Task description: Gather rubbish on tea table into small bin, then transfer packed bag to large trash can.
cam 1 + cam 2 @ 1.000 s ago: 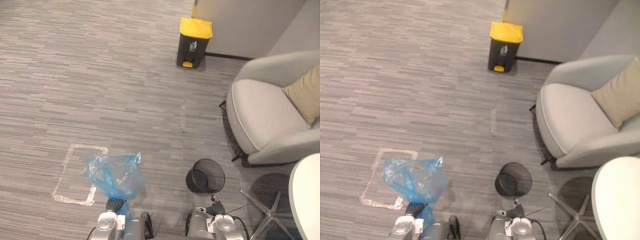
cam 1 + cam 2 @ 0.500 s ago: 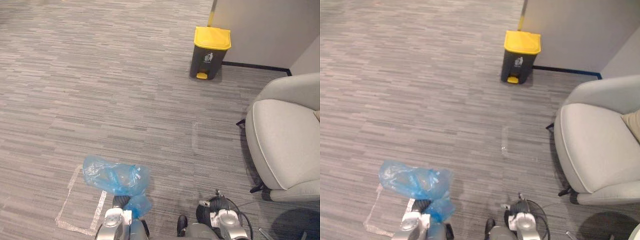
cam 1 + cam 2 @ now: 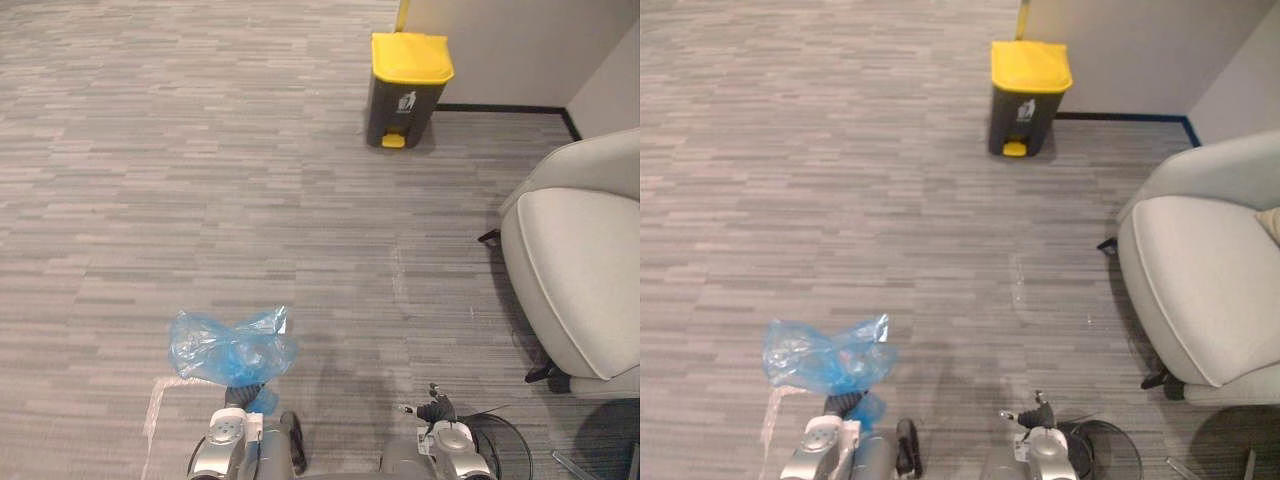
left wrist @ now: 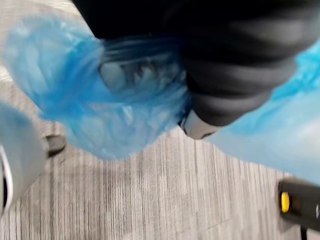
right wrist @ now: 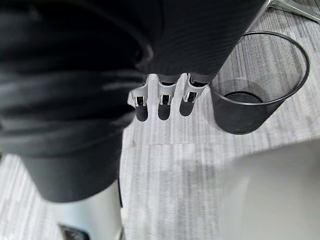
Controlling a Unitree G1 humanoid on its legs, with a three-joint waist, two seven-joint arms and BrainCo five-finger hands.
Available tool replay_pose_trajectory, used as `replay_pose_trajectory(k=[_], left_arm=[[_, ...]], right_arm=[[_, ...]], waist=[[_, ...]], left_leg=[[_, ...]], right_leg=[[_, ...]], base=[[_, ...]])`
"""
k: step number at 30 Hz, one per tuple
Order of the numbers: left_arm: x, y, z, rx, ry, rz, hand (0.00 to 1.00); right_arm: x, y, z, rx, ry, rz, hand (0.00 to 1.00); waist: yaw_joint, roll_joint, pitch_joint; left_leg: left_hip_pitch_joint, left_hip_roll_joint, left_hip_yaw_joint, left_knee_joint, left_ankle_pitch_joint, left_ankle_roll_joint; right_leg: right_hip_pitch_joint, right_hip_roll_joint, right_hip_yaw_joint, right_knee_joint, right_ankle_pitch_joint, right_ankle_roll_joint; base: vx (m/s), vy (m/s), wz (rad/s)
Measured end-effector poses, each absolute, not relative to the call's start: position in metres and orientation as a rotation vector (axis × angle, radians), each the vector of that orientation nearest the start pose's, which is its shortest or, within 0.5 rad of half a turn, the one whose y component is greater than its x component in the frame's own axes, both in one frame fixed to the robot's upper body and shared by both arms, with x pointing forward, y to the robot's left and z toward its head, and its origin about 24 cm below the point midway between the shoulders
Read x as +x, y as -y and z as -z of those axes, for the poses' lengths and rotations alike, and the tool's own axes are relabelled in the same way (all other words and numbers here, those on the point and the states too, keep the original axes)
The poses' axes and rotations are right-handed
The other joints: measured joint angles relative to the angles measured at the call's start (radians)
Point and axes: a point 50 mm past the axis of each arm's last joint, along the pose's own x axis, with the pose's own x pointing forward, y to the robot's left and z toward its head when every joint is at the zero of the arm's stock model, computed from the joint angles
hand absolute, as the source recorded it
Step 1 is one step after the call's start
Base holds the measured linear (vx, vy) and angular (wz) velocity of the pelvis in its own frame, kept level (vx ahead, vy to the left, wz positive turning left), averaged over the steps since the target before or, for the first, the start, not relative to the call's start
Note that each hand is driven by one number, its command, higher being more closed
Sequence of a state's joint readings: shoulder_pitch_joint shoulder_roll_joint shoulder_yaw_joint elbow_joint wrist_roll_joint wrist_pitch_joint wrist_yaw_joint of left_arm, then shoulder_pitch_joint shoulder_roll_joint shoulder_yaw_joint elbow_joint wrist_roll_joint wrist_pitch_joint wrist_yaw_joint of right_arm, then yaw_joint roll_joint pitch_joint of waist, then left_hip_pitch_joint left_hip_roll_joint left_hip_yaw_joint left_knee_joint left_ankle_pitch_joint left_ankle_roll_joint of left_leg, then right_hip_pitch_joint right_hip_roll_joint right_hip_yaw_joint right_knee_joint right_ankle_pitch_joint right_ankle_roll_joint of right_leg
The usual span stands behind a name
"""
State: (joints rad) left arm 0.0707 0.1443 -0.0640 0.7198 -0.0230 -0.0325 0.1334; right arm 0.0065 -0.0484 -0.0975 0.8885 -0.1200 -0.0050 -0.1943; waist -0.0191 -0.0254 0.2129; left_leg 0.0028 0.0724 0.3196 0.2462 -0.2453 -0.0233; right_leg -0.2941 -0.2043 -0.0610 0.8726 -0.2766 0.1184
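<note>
My left hand is low at the left, shut on the gathered neck of a blue plastic bag, which puffs out above the hand. Up close the bag bulges past the dark cover of the left hand. The large trash can, dark with a yellow lid and yellow pedal, stands far ahead by the wall. My right hand hangs low at the right, its fingers straight and holding nothing, beside the small black mesh bin.
A grey armchair stands at the right, its dark legs reaching onto the carpet. A strip of tape marks the floor under the bag. Grey carpet stretches from me to the trash can. A chair's metal leg lies past the mesh bin.
The whole picture has shifted, so the camera moved: the armchair and mesh bin slid toward the right edge. The bag stays bunched in my left hand.
</note>
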Motion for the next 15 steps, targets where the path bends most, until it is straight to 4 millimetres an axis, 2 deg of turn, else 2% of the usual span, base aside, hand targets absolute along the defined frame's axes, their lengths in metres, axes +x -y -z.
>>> replay_pose_trajectory(k=[2, 3, 4, 5, 6, 7, 8, 10, 11, 12, 13, 14, 15], left_arm=[[0.171, -0.199, 0.113, 0.188, -0.734, -0.142, 1.00], [0.173, -0.198, 0.112, 0.187, -0.727, -0.142, 1.00], [0.174, -0.198, 0.112, 0.187, -0.726, -0.142, 1.00], [0.172, -0.202, 0.112, 0.196, -0.728, -0.147, 1.00], [0.171, -0.193, 0.117, 0.174, -0.752, -0.137, 1.00], [0.171, -0.191, 0.117, 0.169, -0.753, -0.133, 1.00], [0.175, -0.189, 0.116, 0.166, -0.743, -0.127, 1.00], [0.179, -0.185, 0.115, 0.163, -0.733, -0.116, 1.00], [0.181, -0.182, 0.114, 0.155, -0.726, -0.113, 1.00], [0.182, -0.177, 0.114, 0.139, -0.721, -0.107, 1.00], [0.183, -0.177, 0.114, 0.139, -0.721, -0.107, 1.00], [0.180, -0.170, 0.114, 0.116, -0.716, -0.101, 1.00], [0.180, -0.168, 0.112, 0.106, -0.707, -0.099, 1.00]], right_arm=[[0.165, 0.192, 0.130, -0.228, -0.852, 0.217, 0.00], [0.170, 0.193, 0.128, -0.236, -0.839, 0.213, 0.00], [0.172, 0.193, 0.127, -0.238, -0.834, 0.213, 0.00], [0.169, 0.194, 0.128, -0.249, -0.842, 0.207, 0.00], [0.171, 0.200, 0.127, -0.272, -0.839, 0.211, 0.00], [0.173, 0.202, 0.126, -0.287, -0.836, 0.211, 0.00], [0.175, 0.203, 0.125, -0.290, -0.834, 0.219, 0.00], [0.170, 0.208, 0.127, -0.289, -0.852, 0.235, 0.00], [0.168, 0.209, 0.128, -0.284, -0.859, 0.243, 0.00], [0.162, 0.211, 0.130, -0.281, -0.873, 0.252, 0.00], [0.162, 0.211, 0.130, -0.281, -0.874, 0.252, 0.00], [0.155, 0.209, 0.133, -0.274, -0.889, 0.250, 0.00], [0.153, 0.207, 0.133, -0.267, -0.888, 0.252, 0.00]], waist=[[-0.011, 0.017, 0.009], [-0.018, 0.020, 0.013], [-0.025, 0.018, 0.012], [-0.034, -0.005, 0.003], [-0.034, 0.036, 0.017], [-0.030, 0.044, 0.014], [-0.037, 0.045, 0.022], [-0.043, 0.047, 0.021], [-0.048, 0.047, 0.021], [-0.049, 0.051, 0.025], [-0.049, 0.051, 0.025], [-0.039, 0.053, 0.026], [-0.026, 0.051, 0.027]], left_leg=[[0.050, 0.023, 0.001, -0.041, 0.001, -0.002], [0.074, 0.035, 0.000, -0.062, 0.000, -0.004], [0.090, 0.041, -0.001, -0.075, -0.002, -0.014], [0.124, 0.026, -0.006, -0.094, -0.012, -0.053], [0.157, 0.061, -0.033, -0.113, -0.025, -0.083], [0.155, 0.068, -0.048, -0.128, -0.012, -0.072], [0.170, 0.070, -0.079, -0.129, 0.017, -0.081], [0.164, 0.082, -0.104, -0.061, 0.030, -0.096], [0.132, 0.097, -0.126, 0.035, 0.029, -0.101], [0.057, 0.129, -0.157, 0.239, 0.063, -0.155], [0.055, 0.130, -0.157, 0.247, 0.065, -0.156], [-0.064, 0.192, -0.167, 0.545, 0.105, -0.182], [-0.127, 0.213, -0.148, 0.650, 0.060, -0.142]], right_leg=[[-0.075, 0.049, -0.082, -0.096, -0.018, -0.047], [-0.110, 0.074, -0.112, -0.204, 0.003, -0.071], [-0.122, 0.087, -0.123, -0.306, 0.041, -0.079], [-0.105, 0.092, -0.128, -0.513, 0.208, -0.089], [-0.070, 0.124, -0.154, -0.526, 0.270, -0.149], [-0.072, 0.140, -0.148, -0.527, 0.257, -0.155], [-0.074, 0.143, -0.150, -0.483, 0.204, -0.163], [-0.058, 0.139, -0.163, -0.436, 0.141, -0.173], [-0.032, 0.138, -0.177, -0.445, 0.121, -0.175], [0.038, 0.145, -0.196, -0.486, 0.107, -0.173], [0.040, 0.145, -0.197, -0.488, 0.107, -0.173], [0.151, 0.162, -0.208, -0.561, 0.094, -0.185], [0.210, 0.168, -0.207, -0.596, 0.079, -0.194]], base=[[0.43, -0.139, 0.00], [0.38, -0.164, 0.14], [0.42, -0.194, 0.27], [0.46, -0.169, 0.21], [0.46, -0.155, 0.03], [0.41, -0.135, -0.11], [0.37, -0.165, -0.06], [0.33, -0.151, 0.16], [0.33, -0.144, 0.38], [0.33, -0.136, 0.33], [0.43, -0.111, 0.37], [0.37, -0.022, 0.11], [0.38, 0.003, 0.09]])
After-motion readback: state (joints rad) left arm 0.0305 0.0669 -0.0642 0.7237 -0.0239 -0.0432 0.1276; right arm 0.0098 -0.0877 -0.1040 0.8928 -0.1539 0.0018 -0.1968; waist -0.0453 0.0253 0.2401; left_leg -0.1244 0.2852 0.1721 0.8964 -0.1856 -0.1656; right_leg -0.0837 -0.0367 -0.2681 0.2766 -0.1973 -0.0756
